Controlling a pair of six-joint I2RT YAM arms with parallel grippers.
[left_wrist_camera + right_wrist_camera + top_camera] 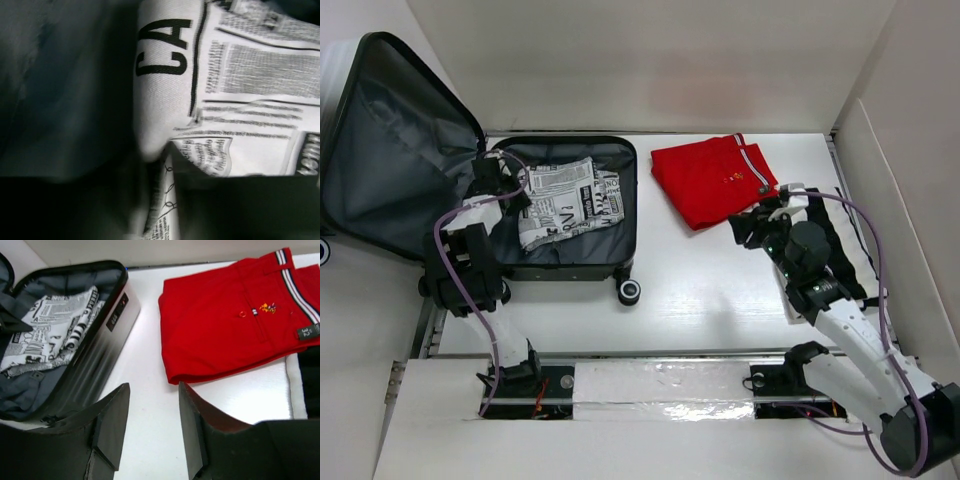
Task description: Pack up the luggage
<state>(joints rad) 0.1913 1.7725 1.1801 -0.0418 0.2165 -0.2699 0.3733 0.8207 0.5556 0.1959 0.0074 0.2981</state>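
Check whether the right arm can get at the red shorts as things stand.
Probably yes. The right gripper is open and faces the red shorts, with only bare table between them.

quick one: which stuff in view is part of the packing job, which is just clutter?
Job: luggage, open; newspaper-print garment inside it; folded red shorts, not yet packed.
Lying about: silver tape strip at near edge; striped cloth at far right, role unclear.
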